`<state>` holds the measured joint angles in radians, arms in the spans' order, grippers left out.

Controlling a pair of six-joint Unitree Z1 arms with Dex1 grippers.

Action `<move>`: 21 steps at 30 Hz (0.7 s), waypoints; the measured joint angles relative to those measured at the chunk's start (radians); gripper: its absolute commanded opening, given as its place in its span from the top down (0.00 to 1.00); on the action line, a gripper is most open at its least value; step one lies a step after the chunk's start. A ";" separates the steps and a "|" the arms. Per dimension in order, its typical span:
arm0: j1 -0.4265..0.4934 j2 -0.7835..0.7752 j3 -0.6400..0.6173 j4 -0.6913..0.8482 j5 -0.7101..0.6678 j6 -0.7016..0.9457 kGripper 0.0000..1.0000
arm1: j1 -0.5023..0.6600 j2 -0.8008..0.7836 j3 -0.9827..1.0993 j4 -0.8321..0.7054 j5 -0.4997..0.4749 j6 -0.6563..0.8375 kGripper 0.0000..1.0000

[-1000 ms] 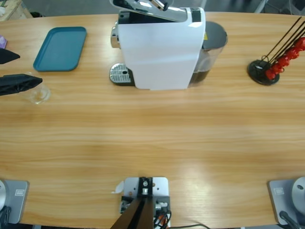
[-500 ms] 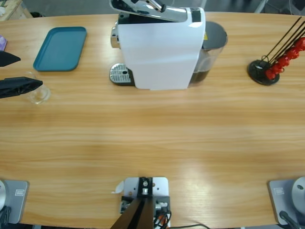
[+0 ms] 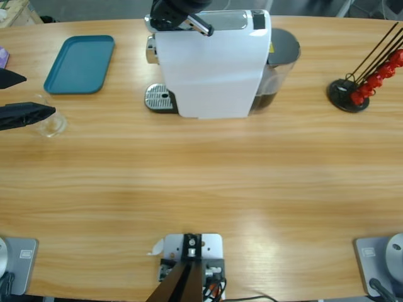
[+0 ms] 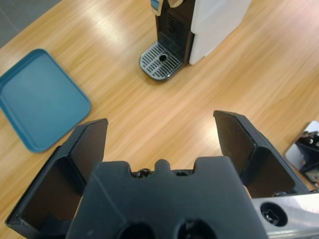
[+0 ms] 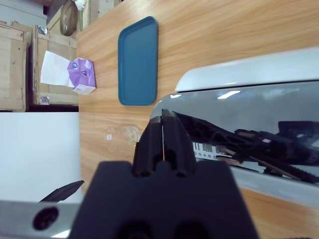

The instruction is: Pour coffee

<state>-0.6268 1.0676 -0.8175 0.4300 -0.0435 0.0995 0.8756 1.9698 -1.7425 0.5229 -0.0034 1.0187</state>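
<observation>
We are seeing no dark coffee: the small clear drinking glass [image 3: 50, 124] is sitting seemingly empty just beside one spread jaw of our nearer left gripper [image 3: 39, 93], well left of the white coffee machine's [image 3: 211, 63] round metal drip grate [image 3: 158, 97]. Our right gripper [image 3: 173, 11], jaws together, is sitting at the machine's chrome lever [image 3: 200, 25].

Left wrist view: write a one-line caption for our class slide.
Open left gripper above the wooden table, facing a teal tray and the coffee machine's drip grate.

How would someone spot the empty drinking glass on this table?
Start at the white coffee machine, then go to the teal tray on the table's left. Just in front of the tray stands the small glass: clear and round, beside a black end effector.
</observation>
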 measured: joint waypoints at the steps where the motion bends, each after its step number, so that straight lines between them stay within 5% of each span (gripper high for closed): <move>1: 0.000 0.000 0.000 0.000 0.000 0.000 0.07 | 0.000 -0.001 0.000 -0.001 0.000 0.000 0.01; 13: 0.001 -0.016 0.000 -0.010 -0.001 0.000 0.07 | 0.038 -0.050 0.011 -0.117 -0.081 -0.322 0.00; 21: 0.025 -0.046 -0.004 0.004 0.000 -0.001 0.07 | 0.037 -0.252 0.019 0.058 -0.163 -0.502 0.00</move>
<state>-0.6018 1.0219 -0.8218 0.4344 -0.0440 0.0986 0.9123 1.7183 -1.7234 0.5813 -0.1664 0.5164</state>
